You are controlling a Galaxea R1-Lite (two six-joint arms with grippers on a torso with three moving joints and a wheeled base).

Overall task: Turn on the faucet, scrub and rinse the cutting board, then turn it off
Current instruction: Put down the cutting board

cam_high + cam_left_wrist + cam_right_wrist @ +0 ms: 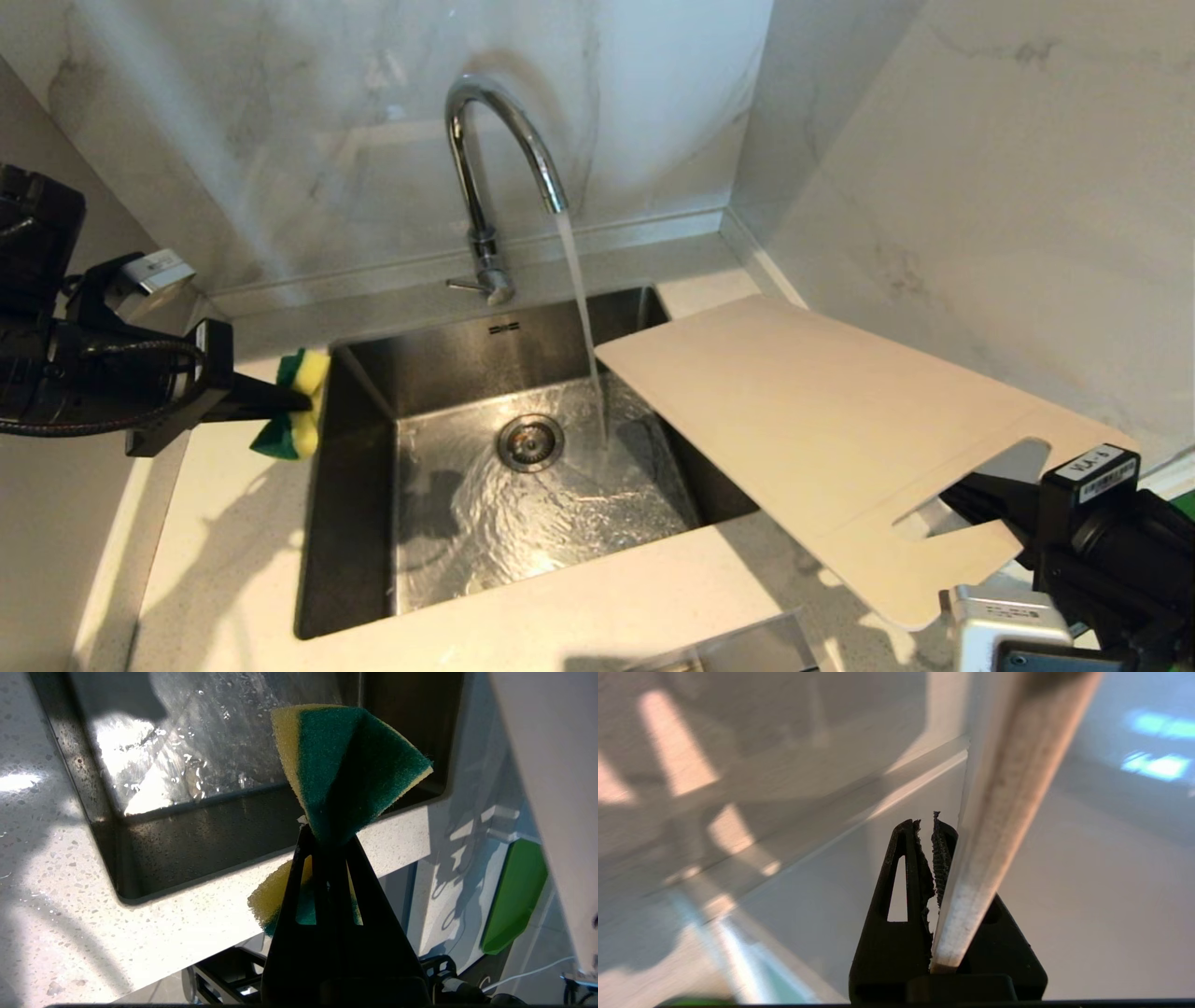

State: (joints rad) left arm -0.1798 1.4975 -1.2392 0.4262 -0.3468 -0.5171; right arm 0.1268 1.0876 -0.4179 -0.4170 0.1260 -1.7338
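Left gripper [303, 403] at far left, above the counter [224, 523] just outside the sink's left rim. Fingers pressed together on a yellow-and-green sponge [299, 406], which is squeezed at its middle and fans out on both sides of the pinch. In the left wrist view the sponge [345, 770] hangs over the sink corner; a bright green flat object [516, 891] shows lower down, beyond the counter edge.

Sink [364, 373]: steel basin, wet floor, round drain [529, 441] near centre. Water sheets across the bottom.

Faucet [481, 168] stands behind the sink at mid-back, spout arched toward the right. Thin side lever [464, 285] at its base points left. A stream of water [583, 317] runs from the spout mouth and lands right of the drain, just beside the board's near corner.

Cutting board [812, 411]: cream-white, lifted and tilted, its far short end reaching over the sink's right rim, not under the stream. Handle slot at the lower right end.

Right gripper [971, 509] at lower right, pinching the board at the handle slot. Right wrist view shows the board [999, 812] edge-on, clamped at the fingers.

Marble wall [980, 187] stands close behind the board on the right.
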